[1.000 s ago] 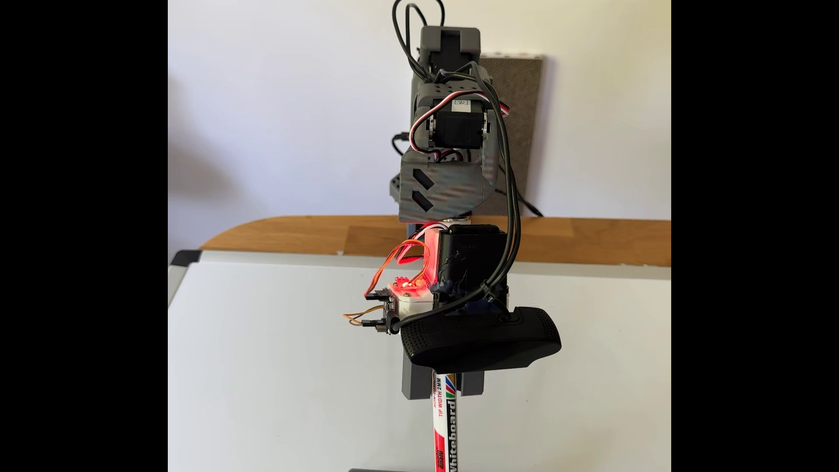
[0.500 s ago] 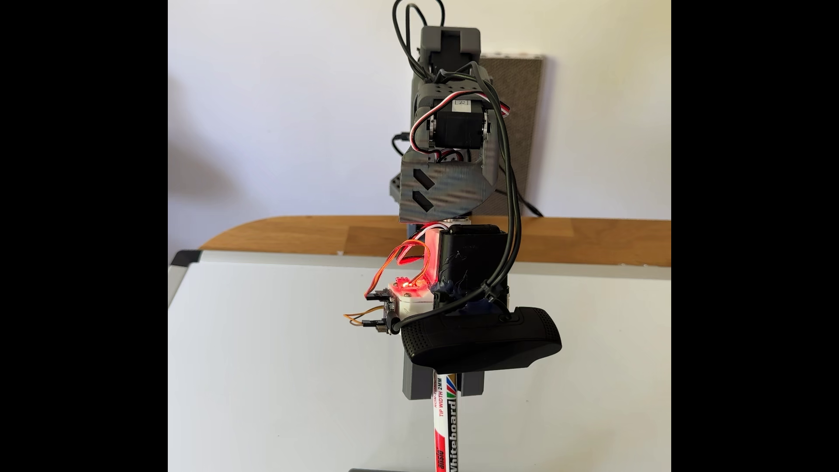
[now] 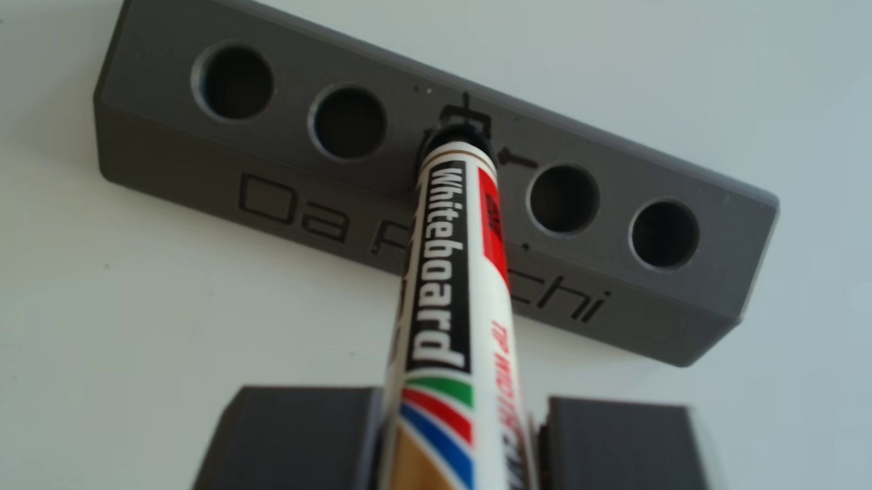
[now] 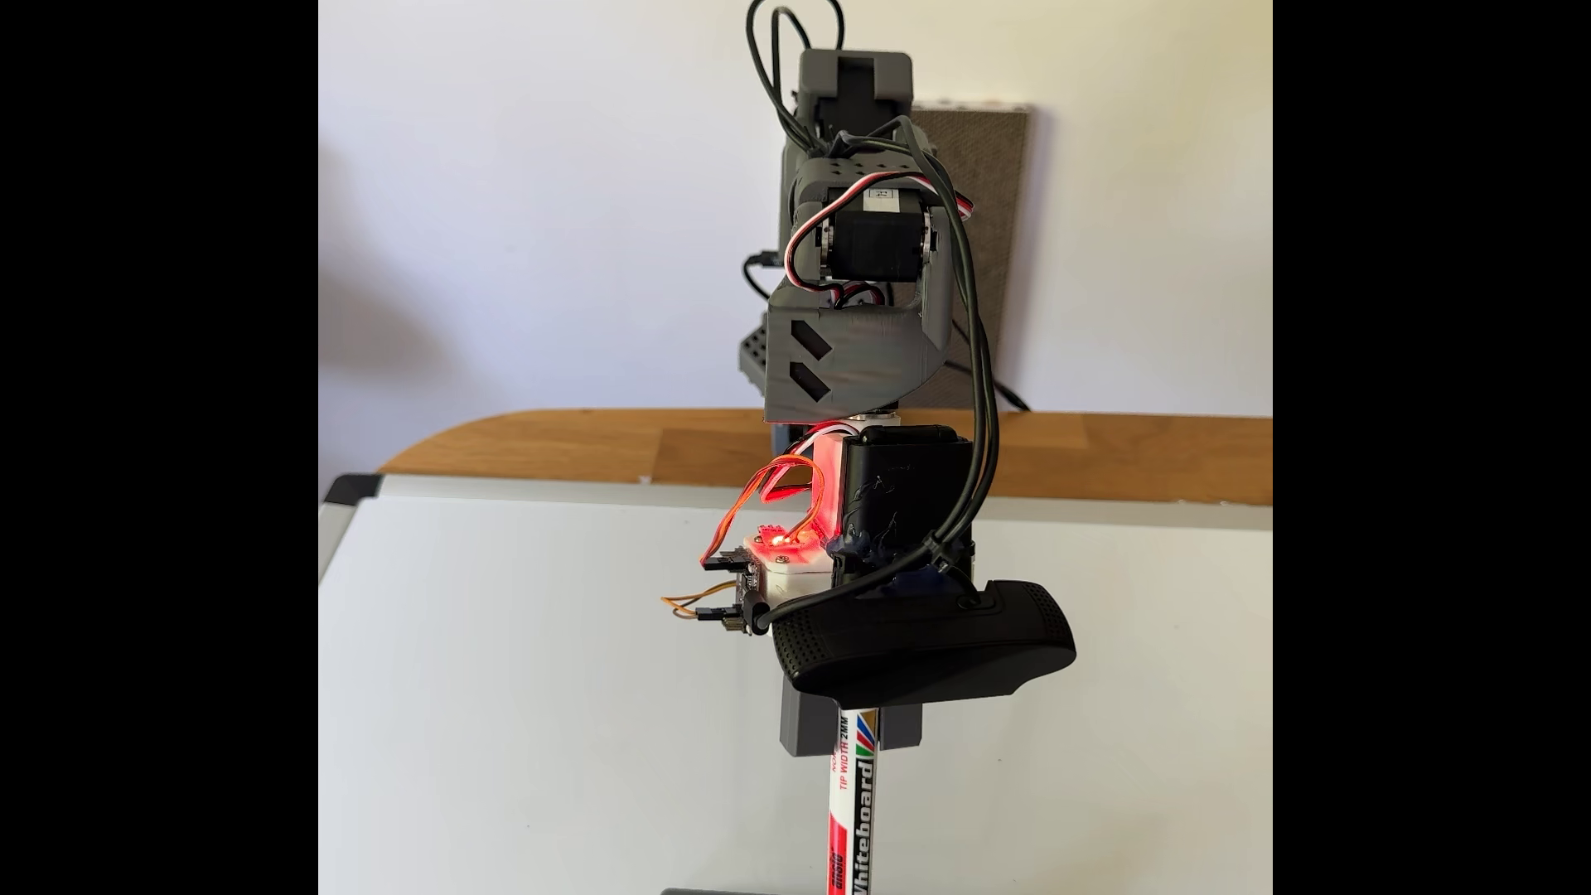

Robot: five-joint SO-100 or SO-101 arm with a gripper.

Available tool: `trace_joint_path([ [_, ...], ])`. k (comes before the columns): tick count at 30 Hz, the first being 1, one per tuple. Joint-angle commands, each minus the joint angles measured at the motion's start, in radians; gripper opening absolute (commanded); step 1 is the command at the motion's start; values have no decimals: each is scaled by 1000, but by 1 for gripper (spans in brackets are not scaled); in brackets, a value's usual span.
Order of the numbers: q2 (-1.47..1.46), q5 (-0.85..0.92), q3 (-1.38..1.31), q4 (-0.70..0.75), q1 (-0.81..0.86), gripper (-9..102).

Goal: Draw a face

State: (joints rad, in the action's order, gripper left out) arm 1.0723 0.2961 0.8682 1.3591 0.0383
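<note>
Face: no drawn line is visible on the whiteboard [image 4: 551, 688], its bare white surface unmarked in the fixed view and around the block in the other view.

Gripper [image 3: 458, 449] is clamped on a whiteboard marker [image 3: 442, 286], one grey jaw on each side of the barrel, pressed against it. In the fixed view the gripper [image 4: 852, 731] points down toward the camera, the marker [image 4: 852, 826] running out of the bottom edge.

Marker holder block [image 3: 293, 198], grey, lies on the whiteboard, slanted across the other view from upper left to lower right. Five round holes in a row on top. The marker's far end sits at the middle hole, black tip end at or inside the mouth of the hole; depth cannot be told. The other four holes are dark and hold nothing visible. Small black pen scribbles [image 3: 516, 159] ring the middle hole. Engraved lettering [image 3: 293, 211] on the block's front face, partly covered by the marker.

Black webcam [image 4: 925, 645] is mounted on the wrist above the jaws; a small board glows red [image 4: 779, 540] beside it. Wooden table edge [image 4: 603, 447] lies behind the whiteboard.
</note>
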Motion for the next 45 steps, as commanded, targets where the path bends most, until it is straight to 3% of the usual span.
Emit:
trace_joint_path([
  [1,31,5,-74,-57,0,11],
  [13,41,-12,-74,-63,12,11],
  [17,41,-12,-74,-63,11,-2],
  [45,156,-12,-64,-49,12,-1],
])
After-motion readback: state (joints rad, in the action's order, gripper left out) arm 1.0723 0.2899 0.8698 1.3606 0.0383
